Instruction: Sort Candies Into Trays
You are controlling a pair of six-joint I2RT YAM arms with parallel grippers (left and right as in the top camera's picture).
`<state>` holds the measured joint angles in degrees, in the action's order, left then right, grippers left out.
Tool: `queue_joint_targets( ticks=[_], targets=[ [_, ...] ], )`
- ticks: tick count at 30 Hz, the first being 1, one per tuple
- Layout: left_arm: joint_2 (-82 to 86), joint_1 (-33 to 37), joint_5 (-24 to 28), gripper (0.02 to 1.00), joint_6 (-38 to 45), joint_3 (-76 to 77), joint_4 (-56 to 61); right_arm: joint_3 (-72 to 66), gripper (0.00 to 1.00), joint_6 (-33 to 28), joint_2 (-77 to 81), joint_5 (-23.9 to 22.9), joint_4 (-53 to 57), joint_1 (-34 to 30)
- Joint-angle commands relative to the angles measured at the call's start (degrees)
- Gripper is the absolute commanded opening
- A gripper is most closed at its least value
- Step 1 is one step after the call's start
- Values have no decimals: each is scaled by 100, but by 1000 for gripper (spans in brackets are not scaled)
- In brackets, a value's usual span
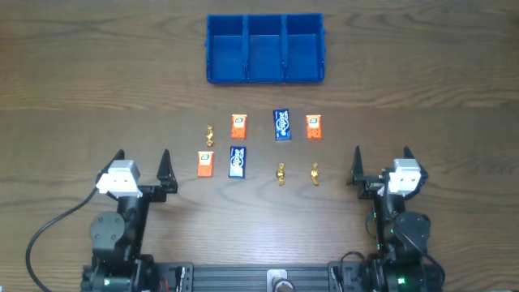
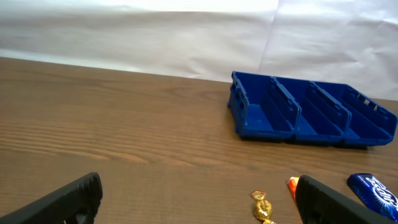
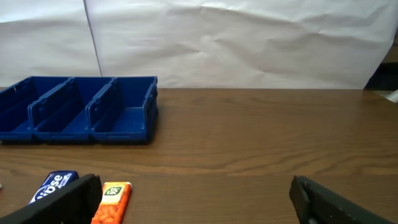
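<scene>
Both arms are built from black, rounded joint housings, at the lower left and lower right of the top view. The left gripper and the right gripper each carry two black, pointed, wedge-shaped fingers flanking a white boxy camera block. A thin black cable loops at the lower left. Small green lights glow low on the bases. A black rail with a grey round knob joins them along the bottom edge.

blue three-compartment tray beyond eight candies in two rows on the table; left tool and right tool, both spread, flank them.
</scene>
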<state>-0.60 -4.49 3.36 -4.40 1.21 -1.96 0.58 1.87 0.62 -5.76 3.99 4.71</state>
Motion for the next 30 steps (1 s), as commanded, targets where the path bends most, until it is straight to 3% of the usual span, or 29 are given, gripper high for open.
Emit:
queue_joint_targets(
  ticks=[1, 6, 9, 15, 18, 21, 30],
  targets=[
    [33, 42, 55, 998, 59, -90, -232, -13, 998, -87, -46, 52, 24, 42],
    [35, 17, 103, 998, -319, -17, -240, -13, 998, -87, -46, 52, 24, 42],
    [-105, -166, 343, 1000, -472, 920, -1032, -13, 998, -87, -46, 52, 24, 42],
    [-2922, -623, 568, 1000, -341, 4166, -3178, -13, 998, -87, -46, 52, 24, 42],
    [-4752, -1176, 402, 1000, -540, 5213, -3803, -13, 998, -87, -46, 55, 24, 42],
    [-6161, -1738, -63, 1000, -1038, 5582, -4092, -13, 998, -87, -46, 52, 24, 42],
    [-8723, -1954, -111, 980, -1803, 5517, -4162, -13, 998, -87, -46, 55, 24, 42]
  ],
)
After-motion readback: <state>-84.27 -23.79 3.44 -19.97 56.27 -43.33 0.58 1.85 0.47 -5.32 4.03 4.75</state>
